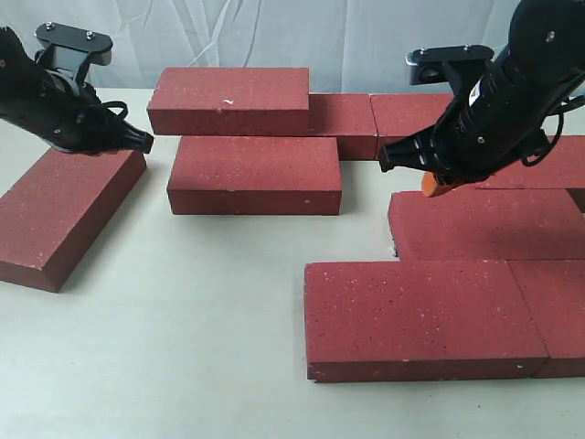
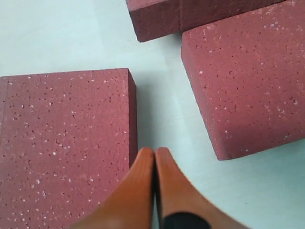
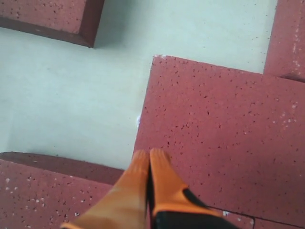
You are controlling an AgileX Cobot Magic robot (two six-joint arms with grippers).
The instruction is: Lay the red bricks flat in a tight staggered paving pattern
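Note:
Several red bricks lie flat on the pale table. At the left, one brick (image 1: 64, 215) lies at an angle. My left gripper (image 1: 139, 142) hovers over its far right corner, shut and empty (image 2: 155, 153); that brick (image 2: 62, 143) is beside the fingers. A middle brick (image 1: 254, 174) sits in front of a back brick (image 1: 228, 99) with a white chip. On the right, a brick (image 1: 484, 224) adjoins a front brick (image 1: 416, 320). My right gripper (image 1: 437, 186) is shut and empty just above the near left edge of the brick (image 3: 224, 124), fingertips (image 3: 149, 155) together.
More bricks line the back (image 1: 343, 123) (image 1: 411, 114) and the right edge (image 1: 548, 165) (image 1: 558, 315). Bare table (image 1: 201, 320) stretches across the front left and between the brick groups. A white curtain hangs behind.

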